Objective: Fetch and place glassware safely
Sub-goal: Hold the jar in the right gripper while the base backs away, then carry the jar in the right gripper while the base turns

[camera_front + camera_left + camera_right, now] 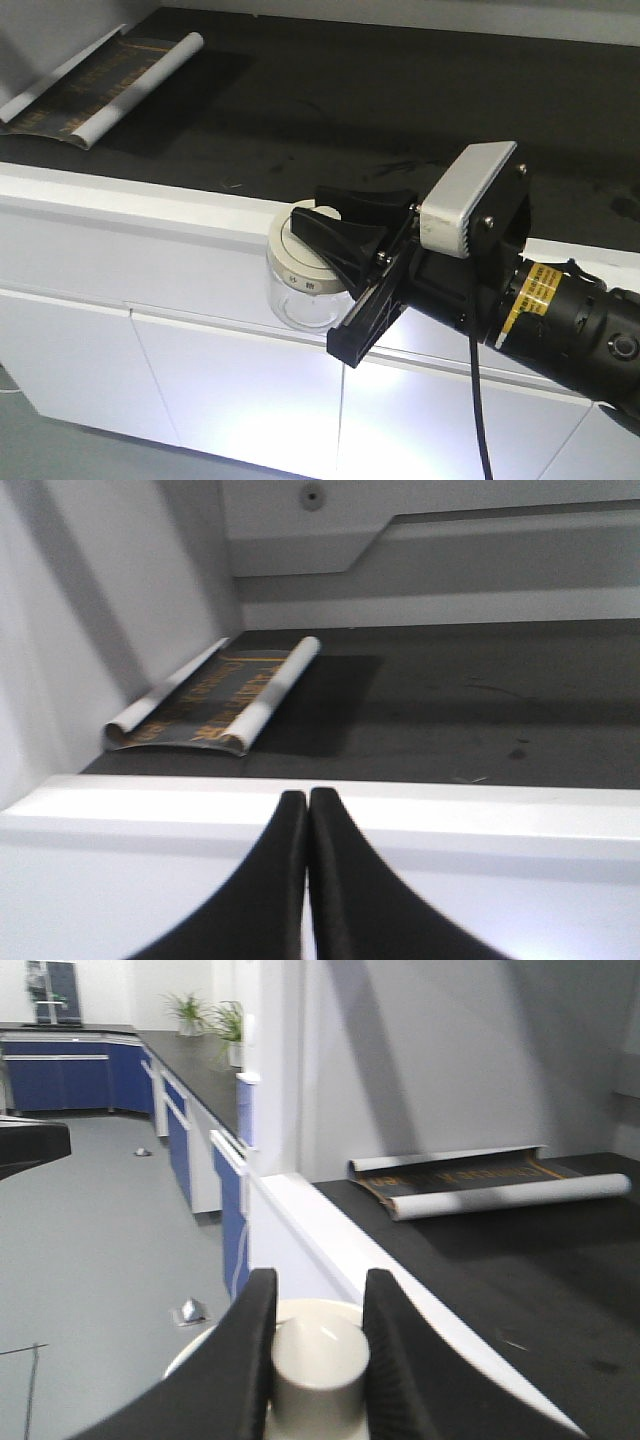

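glass jar [292,300] by counter edge [120,200], right fingers [235,1360] pinching lid knob [320,1360], left fingers [275,880] pressed together

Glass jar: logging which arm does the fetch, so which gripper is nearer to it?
Right. The right gripper grips the lid knob of the glass jar; the left gripper is shut, empty, facing the counter with no jar in its view.
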You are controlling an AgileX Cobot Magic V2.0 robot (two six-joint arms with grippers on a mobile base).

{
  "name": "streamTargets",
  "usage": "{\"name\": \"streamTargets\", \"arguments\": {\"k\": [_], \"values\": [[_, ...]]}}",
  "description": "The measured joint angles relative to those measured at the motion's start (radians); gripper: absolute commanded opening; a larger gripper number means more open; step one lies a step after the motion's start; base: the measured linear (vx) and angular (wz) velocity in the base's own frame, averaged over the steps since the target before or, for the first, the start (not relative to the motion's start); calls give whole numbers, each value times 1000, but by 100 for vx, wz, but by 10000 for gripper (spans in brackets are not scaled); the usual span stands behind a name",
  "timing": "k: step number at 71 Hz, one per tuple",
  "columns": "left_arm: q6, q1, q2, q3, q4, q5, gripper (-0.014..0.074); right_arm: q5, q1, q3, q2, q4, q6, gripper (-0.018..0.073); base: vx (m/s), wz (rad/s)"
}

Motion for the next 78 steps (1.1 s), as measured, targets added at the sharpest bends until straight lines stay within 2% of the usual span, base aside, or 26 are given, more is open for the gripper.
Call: {"name": "streamTargets", "arguments": {"k": [78], "values": [[0,0,0,0,0,0,-7,0,0,0,0,0,0,-3,-11,44]]}}
